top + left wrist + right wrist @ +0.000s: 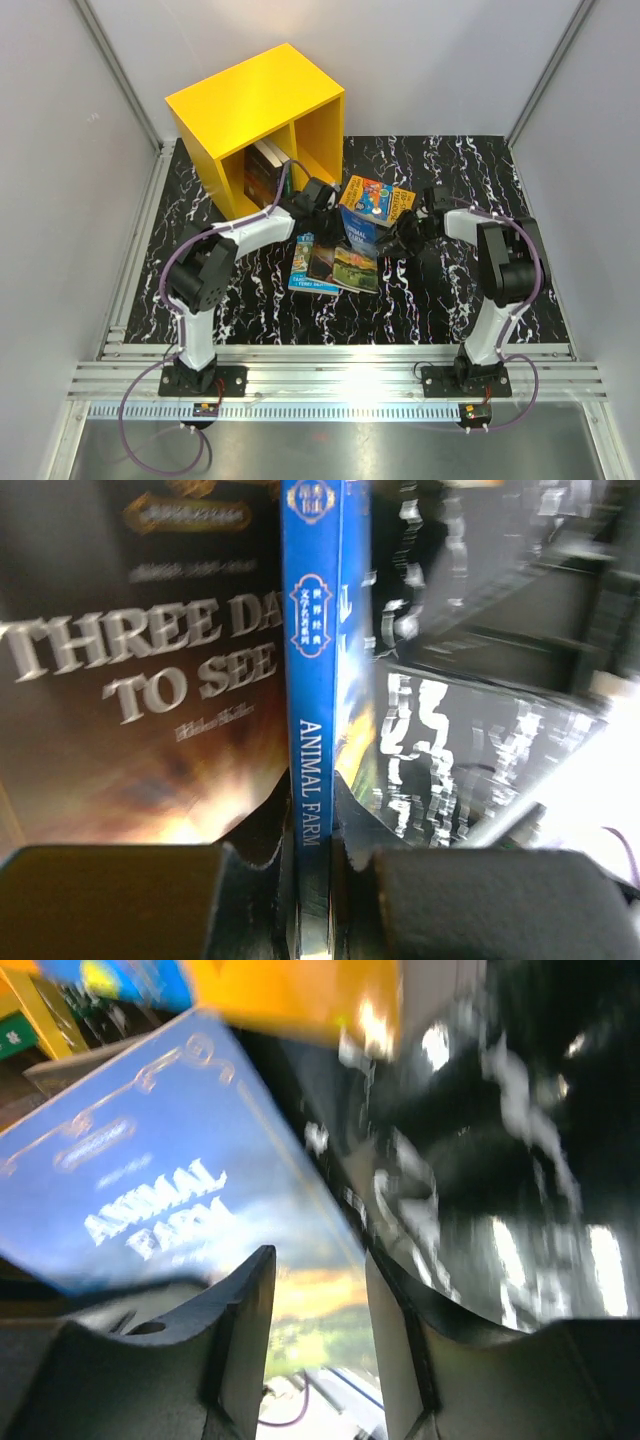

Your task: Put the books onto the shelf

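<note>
- The blue "Animal Farm" book (358, 228) is held tilted, cover facing up, near the middle of the desk (450, 300), just in front of the yellow shelf (250, 100) and outside it.
- In the left wrist view its spine (312, 680) runs straight up between the fingers of the left pincer (312, 855), which is clamped tight on the lower end of the spine.
- From above, the left pincer (322, 195) meets the book from the shelf side, and the right pincer (405, 235) sits close at the book's opposite edge.
- The right pincer (315, 1280) has its jaws partly apart. The book's cover (150, 1210) shows past the left-hand finger and through the gap, and I cannot tell whether either finger touches it.
- An orange-yellow book (388, 200) lies flat behind the blue one, touching it.
- A dark "Three Days to See" cover (140, 680) shows beside the spine in the left wrist view.
- At least 2 more books (335, 265) lie flat on the desk, just on the near side of the tilted one.
- A few books (265, 165) stand in the shelf's left compartment.
</note>
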Action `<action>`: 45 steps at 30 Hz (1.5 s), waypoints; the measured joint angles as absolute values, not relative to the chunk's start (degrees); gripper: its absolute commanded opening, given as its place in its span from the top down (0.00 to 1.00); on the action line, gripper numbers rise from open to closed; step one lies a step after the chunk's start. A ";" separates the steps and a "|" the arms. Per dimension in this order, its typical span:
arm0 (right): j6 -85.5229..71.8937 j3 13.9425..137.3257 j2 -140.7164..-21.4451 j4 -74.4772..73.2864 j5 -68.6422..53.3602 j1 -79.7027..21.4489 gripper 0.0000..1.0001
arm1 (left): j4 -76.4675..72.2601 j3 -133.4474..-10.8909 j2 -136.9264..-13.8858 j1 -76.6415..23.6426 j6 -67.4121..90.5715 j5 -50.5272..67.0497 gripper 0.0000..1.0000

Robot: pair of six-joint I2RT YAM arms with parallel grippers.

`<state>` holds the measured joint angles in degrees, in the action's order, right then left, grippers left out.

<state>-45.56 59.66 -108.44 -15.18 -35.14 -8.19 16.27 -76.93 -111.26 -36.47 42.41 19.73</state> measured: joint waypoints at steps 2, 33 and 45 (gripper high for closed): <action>-44.73 59.66 -105.25 -18.46 -33.34 -8.25 0.50 | 19.97 -78.63 -111.15 -37.89 42.13 15.35 1.00; -37.30 50.04 -70.41 -47.86 -22.92 -9.80 0.46 | -51.16 -47.92 -96.12 -52.25 -32.95 -75.05 1.00; -34.92 43.05 -69.87 -46.72 -21.82 -9.80 0.47 | -67.81 -48.05 -100.88 -45.78 -42.11 -73.63 1.00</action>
